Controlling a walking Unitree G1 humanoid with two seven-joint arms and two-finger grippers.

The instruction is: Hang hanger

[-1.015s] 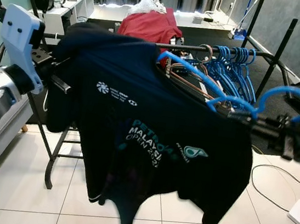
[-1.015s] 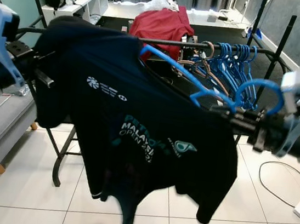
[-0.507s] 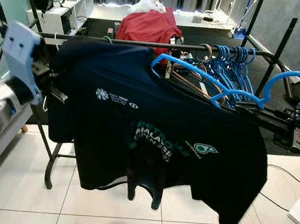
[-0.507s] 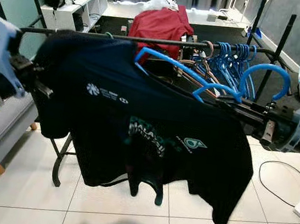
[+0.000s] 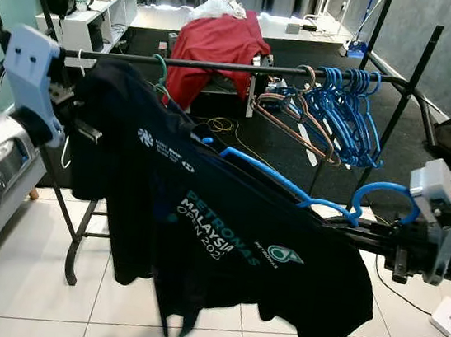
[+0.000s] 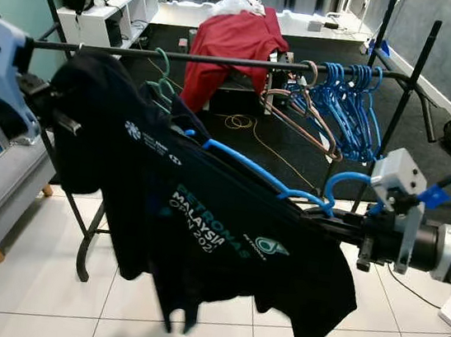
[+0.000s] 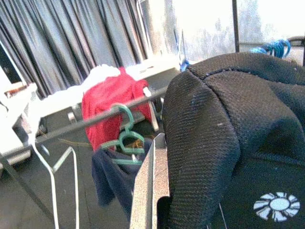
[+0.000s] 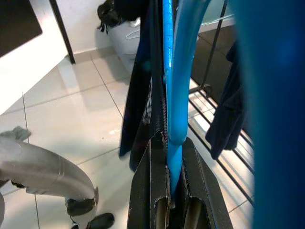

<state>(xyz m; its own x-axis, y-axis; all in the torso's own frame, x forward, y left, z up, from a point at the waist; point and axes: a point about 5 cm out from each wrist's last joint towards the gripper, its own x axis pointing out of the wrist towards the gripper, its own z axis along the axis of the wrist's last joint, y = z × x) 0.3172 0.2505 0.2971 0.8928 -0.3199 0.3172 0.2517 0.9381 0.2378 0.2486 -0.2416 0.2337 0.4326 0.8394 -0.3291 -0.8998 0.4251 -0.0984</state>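
A black clothes rail is spanning the room, already carrying a bunch of blue hangers. In front of it and below bar height, a dark T-shirt is hanging on a blue hanger, not yet on the rail. The left gripper is supporting the shirt's shoulder; whether its fingers are apart I cannot tell. The right gripper is clamping the hanger just below its hook. The carrying step is in hand; next, the hook probably needs lifting over the bar.
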